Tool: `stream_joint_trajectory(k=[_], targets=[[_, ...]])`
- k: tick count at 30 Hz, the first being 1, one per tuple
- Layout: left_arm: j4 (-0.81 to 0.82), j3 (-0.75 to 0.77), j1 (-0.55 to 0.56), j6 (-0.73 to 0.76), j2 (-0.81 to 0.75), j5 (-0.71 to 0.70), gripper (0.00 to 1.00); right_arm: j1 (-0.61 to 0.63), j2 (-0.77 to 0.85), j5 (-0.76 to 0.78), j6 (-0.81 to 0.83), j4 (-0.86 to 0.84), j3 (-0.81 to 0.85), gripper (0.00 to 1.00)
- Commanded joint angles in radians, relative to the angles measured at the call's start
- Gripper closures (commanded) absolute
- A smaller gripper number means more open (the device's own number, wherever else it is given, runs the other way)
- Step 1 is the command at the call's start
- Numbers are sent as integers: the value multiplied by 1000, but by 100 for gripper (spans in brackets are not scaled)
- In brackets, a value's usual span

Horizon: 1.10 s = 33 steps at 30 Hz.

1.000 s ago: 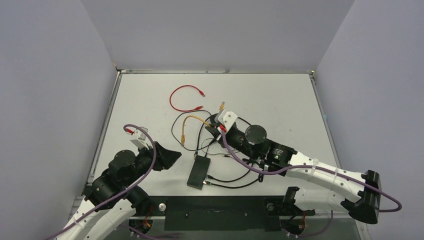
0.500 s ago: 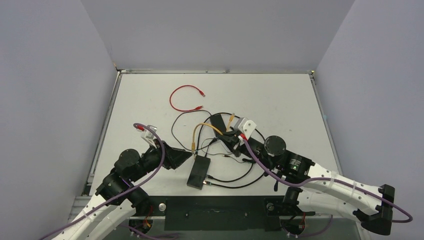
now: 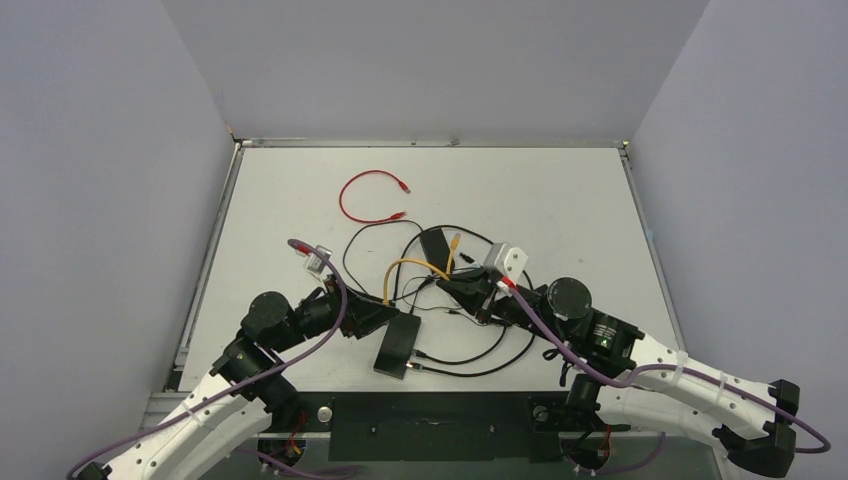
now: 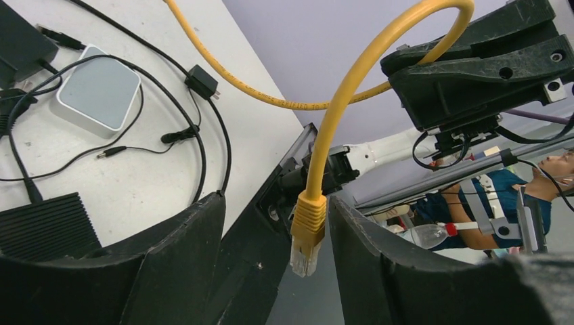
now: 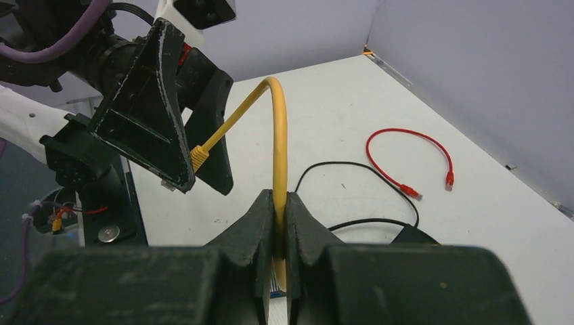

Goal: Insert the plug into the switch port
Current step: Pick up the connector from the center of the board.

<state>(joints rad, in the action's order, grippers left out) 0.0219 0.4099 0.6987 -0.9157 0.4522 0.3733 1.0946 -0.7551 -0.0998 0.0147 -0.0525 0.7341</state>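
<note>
As the jaws of the right gripper are pressed together on the yellow round network cable, the cable is held in an arch above the white table. Its free end, the yellow plug with a clear plastic tip, is hung between the two black fingers of the left gripper. The left jaws are apart and, as far as can be seen, the plug is not touched by them. The step in hand is judged to be a handing over of the plug from right to left. The flat black rectangular switch box is lying just beside the left gripper, near the front table edge. Its row of ports cannot be made out. Next, the left jaws need to be closed squarely on the plug body, and then the plug must be turned toward a port.
</note>
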Motion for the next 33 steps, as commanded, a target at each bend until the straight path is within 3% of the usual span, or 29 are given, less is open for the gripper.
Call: stream_joint_trajectory(k=[1, 25, 29, 33], targets=[[141, -7, 2, -34, 12, 74, 45, 7, 17, -30, -15, -64, -15, 100], [229, -66, 1, -69, -14, 162, 61, 5, 52, 25, -15, -119, -50, 100], [237, -66, 2, -69, -10, 165, 71, 7, 47, 20, -15, -116, -50, 100], [246, -64, 1, -69, -3, 174, 100, 6, 46, 23, -15, -117, -54, 100]])
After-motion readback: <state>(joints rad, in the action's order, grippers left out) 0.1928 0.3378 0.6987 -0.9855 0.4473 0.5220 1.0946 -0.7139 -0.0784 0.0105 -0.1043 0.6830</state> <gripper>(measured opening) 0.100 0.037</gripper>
